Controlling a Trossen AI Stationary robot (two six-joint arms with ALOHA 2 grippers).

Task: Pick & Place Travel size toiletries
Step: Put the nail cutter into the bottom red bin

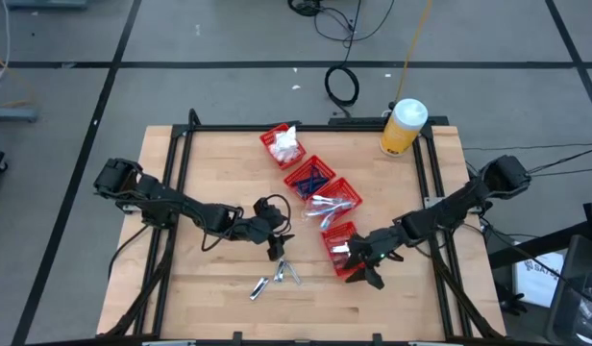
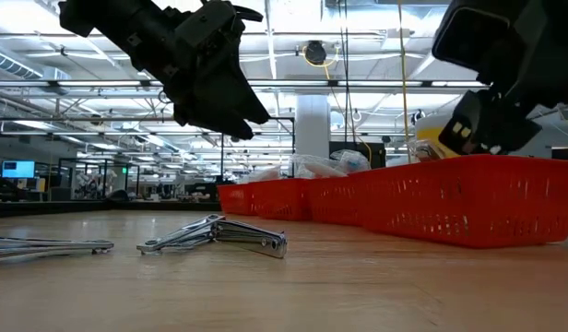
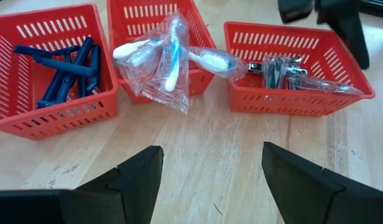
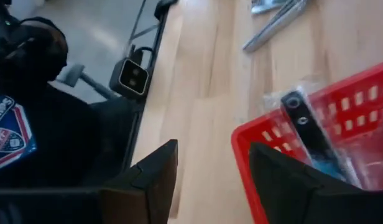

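Note:
Four red bins stand in a slanting row on the wooden table. The farthest [image 1: 282,144] holds white packets, the second [image 3: 51,68] dark blue pieces, the third [image 3: 163,56] clear-wrapped sticks, and the nearest [image 1: 340,242] silvery pieces [image 3: 281,67]. More silvery pieces [image 1: 288,272] [image 2: 219,235] lie flat on the bare table. My left gripper [image 1: 275,250] [image 3: 211,149] hangs open just above and beyond them, holding nothing. My right gripper [image 1: 361,264] [image 4: 213,146] is open and empty over the near corner [image 4: 291,134] of the nearest bin.
A tall yellow bottle with a white cap [image 1: 404,127] stands at the table's far right corner. One more silvery piece [image 1: 259,286] [image 2: 44,246] lies near the other loose ones. Black frame rails [image 1: 176,163] run along the table's left and right sides. Bare wood lies at near left.

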